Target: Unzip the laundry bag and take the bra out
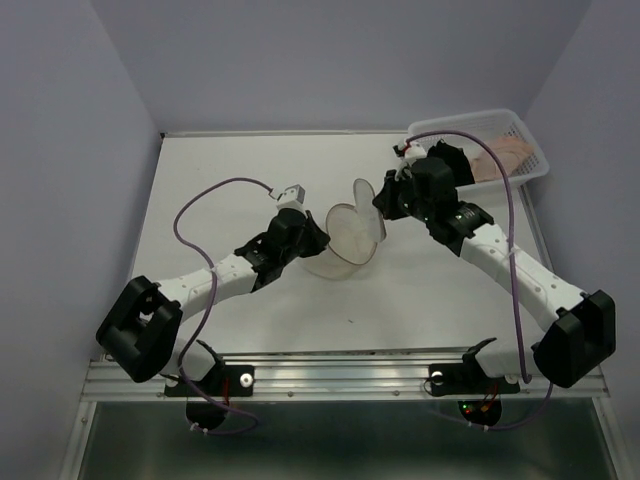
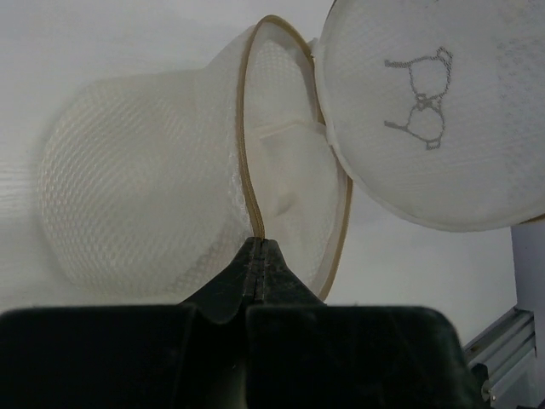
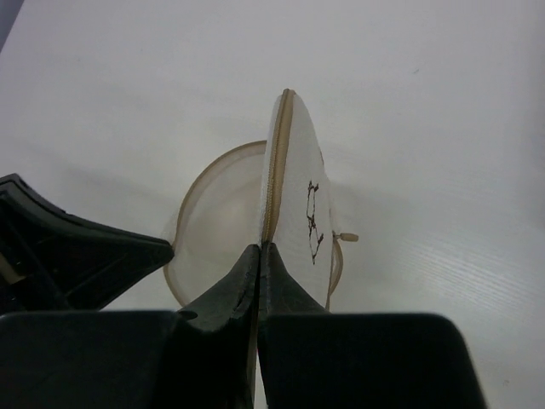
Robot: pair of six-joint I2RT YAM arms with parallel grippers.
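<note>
The mesh bag is what both pairs of my fingers have hold of. My left gripper (image 2: 258, 249) is pinched tight on the tan rim (image 2: 241, 153) of the laundry bag (image 1: 340, 255). My right gripper (image 3: 260, 251) is pinched tight on the zipper edge of the round lid (image 3: 302, 170), standing it up on edge. The bag lies on its side in the middle of the table (image 1: 230, 180), between my two arms, its mouth open and the lid swung clear but joined at one side. The zip looks undone to me, so taking out the bra is what remains. Through the mouth I see a pale fold of cloth (image 2: 289, 170); I take it for the bra, though I cannot be sure. I expect the bag to weigh almost nothing and to sag wherever nothing props it; the rim seems the only stiff part, a springy hoop, and the best place to anchor it. Held by the mesh alone, it would likely bunch, or slide along with whatever I pull. I would keep my left on the rim, free my right, and reach for the loose fold near the mouth, taking care not to catch the net wall. Once let go, the lid may flop back over the opening.
</note>
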